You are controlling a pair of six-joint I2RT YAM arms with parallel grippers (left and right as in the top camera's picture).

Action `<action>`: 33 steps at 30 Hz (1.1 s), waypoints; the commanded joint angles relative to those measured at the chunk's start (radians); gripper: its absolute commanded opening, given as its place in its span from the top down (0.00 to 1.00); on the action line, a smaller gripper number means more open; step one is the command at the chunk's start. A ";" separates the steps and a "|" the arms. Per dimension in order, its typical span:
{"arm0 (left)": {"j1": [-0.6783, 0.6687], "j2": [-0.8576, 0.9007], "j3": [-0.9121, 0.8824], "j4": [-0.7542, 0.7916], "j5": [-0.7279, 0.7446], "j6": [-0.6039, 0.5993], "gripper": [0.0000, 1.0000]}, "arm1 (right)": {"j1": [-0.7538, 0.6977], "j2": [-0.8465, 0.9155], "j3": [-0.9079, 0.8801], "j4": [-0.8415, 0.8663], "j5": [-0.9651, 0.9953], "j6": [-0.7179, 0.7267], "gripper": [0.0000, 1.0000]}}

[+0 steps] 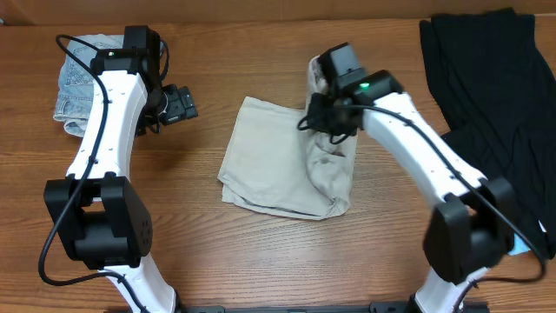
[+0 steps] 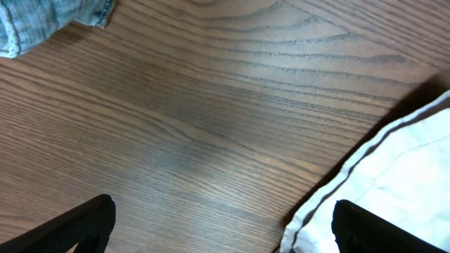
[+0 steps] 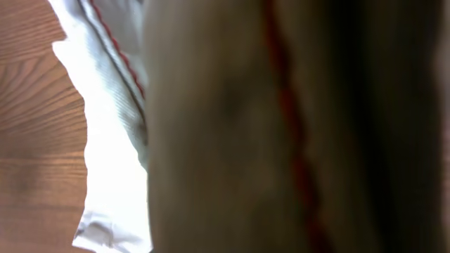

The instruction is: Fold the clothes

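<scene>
The left jaws stand wide apart and empty over the bare wooden tabletop (image 2: 211,105), near the left edge of the cream-beige cotton shorts (image 1: 278,156) lying mid-tabletop, and I judge they are waiting to take that edge. The right jaws are nearly shut, gripping the shorts, and beige cloth smothers their wrist view. Only the overhead shows them at the shorts' upper right edge, where fabric rises, probably for a fold.
</scene>
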State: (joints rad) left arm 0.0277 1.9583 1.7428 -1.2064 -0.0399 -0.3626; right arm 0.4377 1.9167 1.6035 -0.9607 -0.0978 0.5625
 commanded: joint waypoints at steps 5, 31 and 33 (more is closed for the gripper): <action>-0.002 -0.002 0.019 0.006 0.015 0.019 0.00 | 0.083 0.042 0.019 0.073 -0.114 0.111 0.96; -0.002 -0.002 0.018 0.000 0.032 0.020 0.00 | 0.048 -0.004 0.055 -0.027 -0.382 -0.119 0.38; -0.008 -0.002 0.005 0.000 0.066 0.039 0.00 | 0.000 -0.004 0.054 -0.081 -0.318 -0.126 0.35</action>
State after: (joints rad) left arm 0.0277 1.9583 1.7428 -1.2045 -0.0284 -0.3622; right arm 0.5049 1.9663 1.6321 -0.9985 -0.5304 0.4583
